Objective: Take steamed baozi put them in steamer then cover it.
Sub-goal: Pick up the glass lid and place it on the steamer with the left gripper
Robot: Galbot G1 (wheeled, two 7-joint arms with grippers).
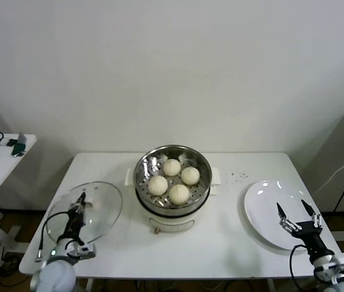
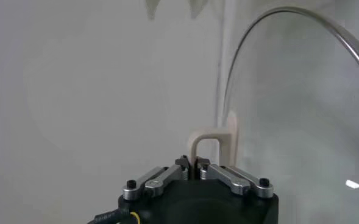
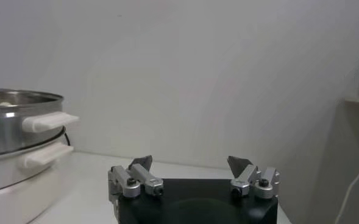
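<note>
left hand: the left hand [image 2: 194, 165] is pinching together on the white handle [image 2: 213, 146] of the glass lid [image 1: 87, 212], which is held up to the left of the steamer [image 1: 173, 180] above the worktop [image 1: 220, 237].
right hand: the right hand [image 1: 295, 214] is hanging with fingers spread apart and empty, over the near edge of the white plate [image 1: 269, 207], to the right of the steamer.
baozi: all four baozi [image 1: 173, 180] are lying inside the steamer, close together on the perforated floor; the plate is holding none.
steamer: it is standing at the middle of the worktop, uncovered, on its white pot base.
step in hand: judging by this, loading is done and covering is what is left.
handling the lid: it is likely stiff, smooth, breakable and weightier than it looks; the small arched handle at its centre is the only sure place to grip, and the rim will probably need to come down level on the steamer's edge.
</note>
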